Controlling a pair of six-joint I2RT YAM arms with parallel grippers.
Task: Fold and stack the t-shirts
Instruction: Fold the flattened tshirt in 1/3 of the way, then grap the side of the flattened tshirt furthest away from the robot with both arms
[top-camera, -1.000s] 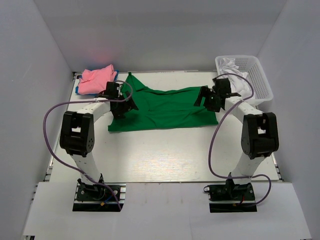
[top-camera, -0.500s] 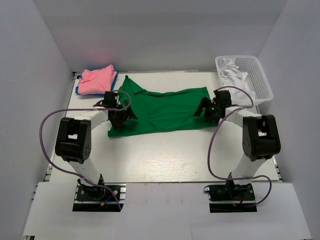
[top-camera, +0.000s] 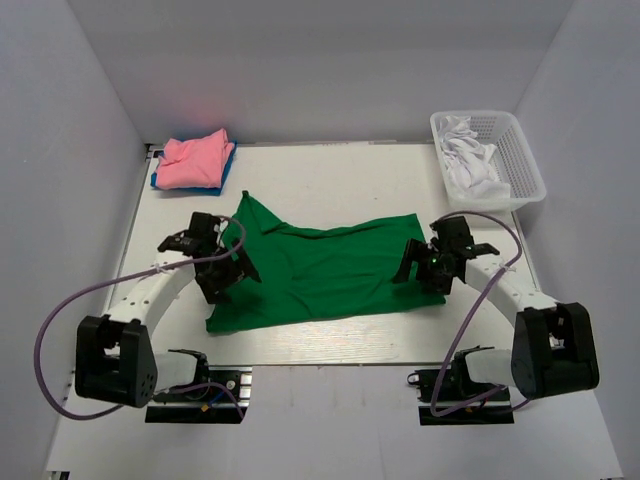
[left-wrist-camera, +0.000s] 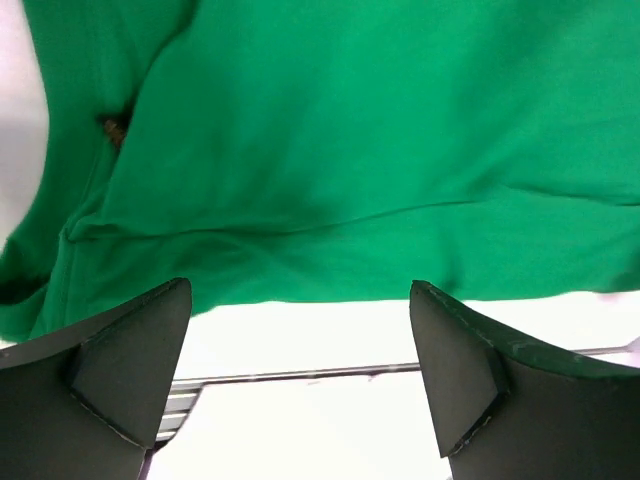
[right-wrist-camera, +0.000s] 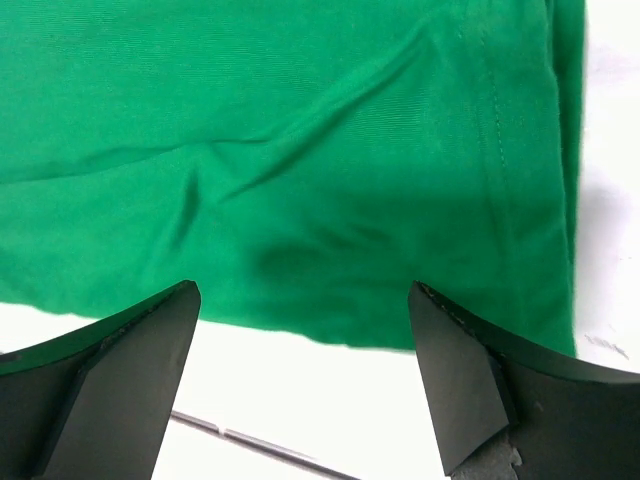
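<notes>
So, 1 green tee (top-camera: 320, 270) spread, 2 stacked tees (top-camera: 193, 162).

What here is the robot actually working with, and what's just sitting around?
Job: green shirt; pink shirt; blue shirt under it; white shirts.
Just there: basket holding the white ones; table.

I get bright, even light from above, with only soft shadows under the arms. The table (top-camera: 320, 335) has a mild sheen between my left hand (left-wrist-camera: 298, 330) and right hand (right-wrist-camera: 305, 330). Both wrist views burn the table out white. A dim shadow lies on the green t-shirt (right-wrist-camera: 300, 150) just ahead of the right hand.
</notes>
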